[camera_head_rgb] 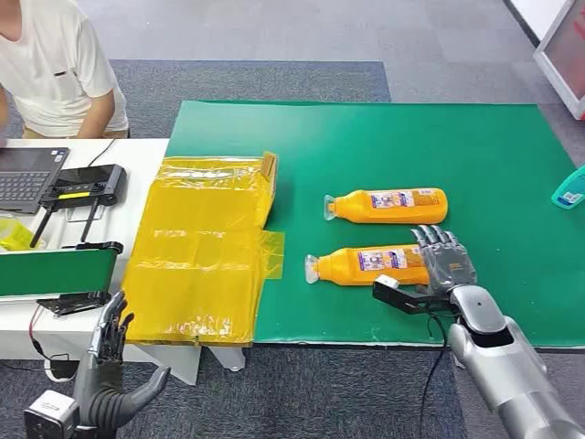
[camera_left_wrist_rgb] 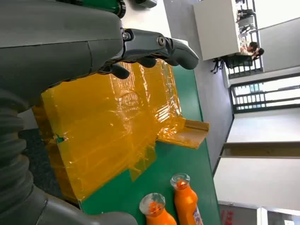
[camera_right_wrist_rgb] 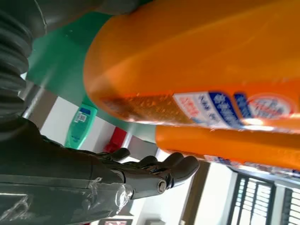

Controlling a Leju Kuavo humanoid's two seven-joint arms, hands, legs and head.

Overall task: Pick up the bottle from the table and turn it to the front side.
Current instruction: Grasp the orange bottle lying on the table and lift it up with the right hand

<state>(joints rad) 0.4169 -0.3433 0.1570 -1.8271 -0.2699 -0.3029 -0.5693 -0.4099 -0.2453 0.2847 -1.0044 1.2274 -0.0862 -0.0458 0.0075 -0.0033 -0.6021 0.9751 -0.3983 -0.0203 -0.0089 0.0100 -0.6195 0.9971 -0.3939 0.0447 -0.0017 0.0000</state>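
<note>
Two orange bottles are lying on their sides on the green mat (camera_head_rgb: 483,165), caps pointing toward the yellow plastic sheet (camera_head_rgb: 200,256). The near bottle (camera_head_rgb: 366,265) is showing a white-and-blue label with red lettering, too blurred to read; the far bottle (camera_head_rgb: 387,205) is carrying a similar label. The right hand (camera_head_rgb: 447,261) is sitting at the near bottle's base end with fingers spread, apparently touching it but not gripping it. The left hand (camera_head_rgb: 107,361) is hanging off the table edge, fingers apart and holding nothing. A teal bottle (camera_head_rgb: 569,188) is lying at the mat's far right. A person in a white shirt (camera_head_rgb: 55,69) is sitting behind a laptop (camera_head_rgb: 27,174).
</note>
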